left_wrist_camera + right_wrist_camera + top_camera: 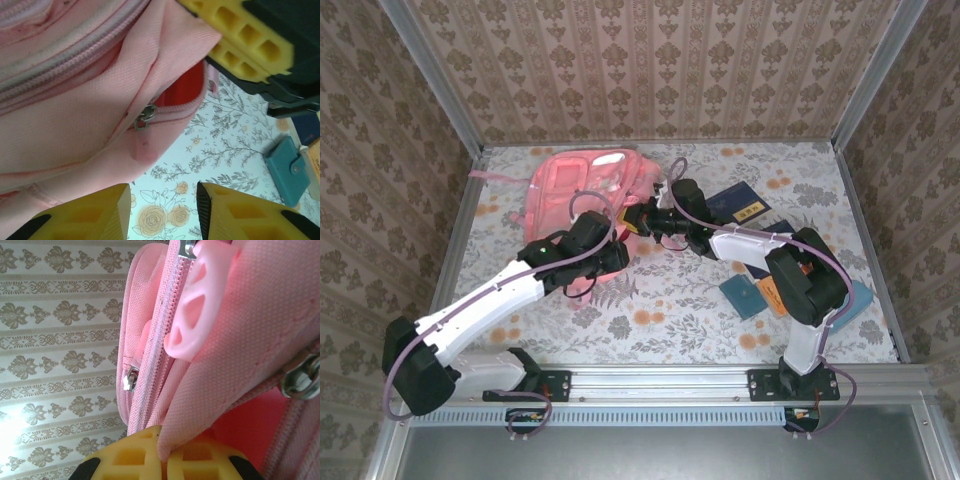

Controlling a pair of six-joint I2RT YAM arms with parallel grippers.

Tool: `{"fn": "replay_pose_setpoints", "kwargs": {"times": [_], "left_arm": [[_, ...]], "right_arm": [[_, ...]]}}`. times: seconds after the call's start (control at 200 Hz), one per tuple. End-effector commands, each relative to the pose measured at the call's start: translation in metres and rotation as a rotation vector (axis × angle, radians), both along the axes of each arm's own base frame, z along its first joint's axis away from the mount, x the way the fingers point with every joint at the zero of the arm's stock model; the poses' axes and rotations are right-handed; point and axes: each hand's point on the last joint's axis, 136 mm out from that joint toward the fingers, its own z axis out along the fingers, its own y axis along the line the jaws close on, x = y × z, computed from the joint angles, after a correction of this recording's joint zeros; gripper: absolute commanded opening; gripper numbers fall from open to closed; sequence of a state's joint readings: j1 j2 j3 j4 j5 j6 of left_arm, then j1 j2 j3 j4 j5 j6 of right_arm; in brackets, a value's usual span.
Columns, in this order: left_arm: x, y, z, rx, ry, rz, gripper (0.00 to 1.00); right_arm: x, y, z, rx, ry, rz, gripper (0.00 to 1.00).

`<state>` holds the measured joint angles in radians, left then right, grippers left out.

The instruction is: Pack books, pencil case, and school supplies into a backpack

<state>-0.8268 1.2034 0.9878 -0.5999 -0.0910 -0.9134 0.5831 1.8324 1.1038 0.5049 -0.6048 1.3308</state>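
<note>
Pink fabric at the backpack (240,365) pocket edge is pinched between the right gripper (162,455) pads, jaws closed down on it. Just above that grip is a rubbery pink zipper pull (200,305). The left gripper (162,215) sits just below the same pocket, jaws partly open and holding nothing, with the floral table (220,150) showing through the gap. Ahead of its fingers the pocket mouth (185,87) gapes open. It is red inside, and deeper in it's hidden. A metal slider (142,120) hangs at the mouth's corner. Farther right of the left gripper, on the table, are the teal book (289,167) and the navy book (307,127), which is cut off by the frame. The orange book (772,290) and pencil case (860,300) lie by the right arm's elbow, both partly covered.
</note>
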Motion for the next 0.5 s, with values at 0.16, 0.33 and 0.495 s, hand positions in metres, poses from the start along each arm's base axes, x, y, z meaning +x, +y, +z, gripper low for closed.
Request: {"fn": "replay_pose_setpoints", "kwargs": {"times": [0.16, 0.33, 0.495], "left_arm": [[0.021, 0.001, -0.016, 0.009, -0.023, 0.087, 0.34], [0.029, 0.007, -0.026, 0.031, -0.066, 0.127, 0.31], [0.03, 0.011, -0.034, 0.023, -0.087, 0.154, 0.33]], "right_arm": [[0.002, 0.008, 0.043, 0.057, -0.114, 0.022, 0.07], [0.0, 0.009, 0.043, 0.063, -0.106, 0.025, 0.07], [0.0, 0.009, 0.046, 0.076, -0.105, 0.026, 0.07]]}}
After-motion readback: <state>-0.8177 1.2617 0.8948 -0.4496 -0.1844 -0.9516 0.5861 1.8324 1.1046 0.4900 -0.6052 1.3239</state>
